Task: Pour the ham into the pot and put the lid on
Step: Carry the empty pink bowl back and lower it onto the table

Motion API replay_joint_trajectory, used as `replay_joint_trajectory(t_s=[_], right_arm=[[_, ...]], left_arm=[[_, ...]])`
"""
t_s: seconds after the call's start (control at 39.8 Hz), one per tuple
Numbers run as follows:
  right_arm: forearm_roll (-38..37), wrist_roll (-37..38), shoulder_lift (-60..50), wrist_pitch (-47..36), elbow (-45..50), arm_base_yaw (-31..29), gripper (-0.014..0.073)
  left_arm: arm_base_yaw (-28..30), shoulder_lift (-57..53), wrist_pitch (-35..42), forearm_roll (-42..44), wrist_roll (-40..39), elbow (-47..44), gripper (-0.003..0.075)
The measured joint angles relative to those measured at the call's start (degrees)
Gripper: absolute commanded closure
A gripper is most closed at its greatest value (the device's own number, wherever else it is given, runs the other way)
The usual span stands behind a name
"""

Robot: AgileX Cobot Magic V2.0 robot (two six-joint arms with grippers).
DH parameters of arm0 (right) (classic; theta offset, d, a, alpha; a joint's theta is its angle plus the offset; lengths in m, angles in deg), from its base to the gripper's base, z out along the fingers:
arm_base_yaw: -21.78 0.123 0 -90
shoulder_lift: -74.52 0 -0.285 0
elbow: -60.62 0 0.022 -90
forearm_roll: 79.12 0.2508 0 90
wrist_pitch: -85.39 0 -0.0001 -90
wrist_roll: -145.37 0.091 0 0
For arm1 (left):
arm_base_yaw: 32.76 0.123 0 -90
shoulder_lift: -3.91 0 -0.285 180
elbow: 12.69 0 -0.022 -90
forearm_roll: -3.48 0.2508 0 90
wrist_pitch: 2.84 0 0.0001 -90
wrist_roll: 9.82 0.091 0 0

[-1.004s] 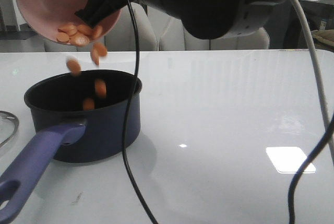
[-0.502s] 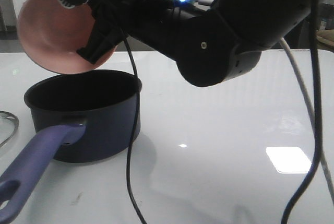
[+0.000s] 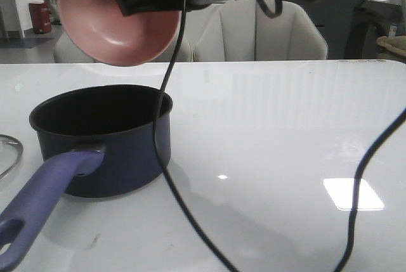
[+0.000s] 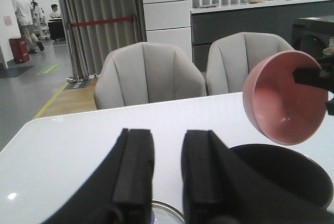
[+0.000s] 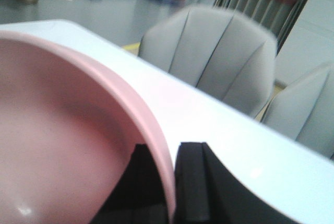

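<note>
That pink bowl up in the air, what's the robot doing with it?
The right gripper is pinching the rim of the pink bowl and holding it tipped above the dark blue pot. The bowl looks empty; the pot's inside is too dark to see any ham. The left gripper is open and holds nothing. The lid lies on the table beside the pot, so covering is not yet done.

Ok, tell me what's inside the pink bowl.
Nothing: the pink bowl, held tilted above the pot by the right gripper, shows a bare pink interior. The pot's floor is out of view, so no ham can be seen.
</note>
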Motion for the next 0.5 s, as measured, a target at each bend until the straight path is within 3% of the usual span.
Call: replay_joint_trajectory(t_s=[0.35, 0.5], right_arm=[[4.4, 0.1, -9.3, 40.5, -4.2, -13.7, 0.0456], [4.4, 0.8, -10.2, 53.6, -4.3, -20.0, 0.0456]], left_arm=[[0.0, 0.0, 0.0, 0.0, 0.0, 0.0, 0.0582], [0.0, 0.0, 0.0, 0.0, 0.0, 0.0, 0.0600]])
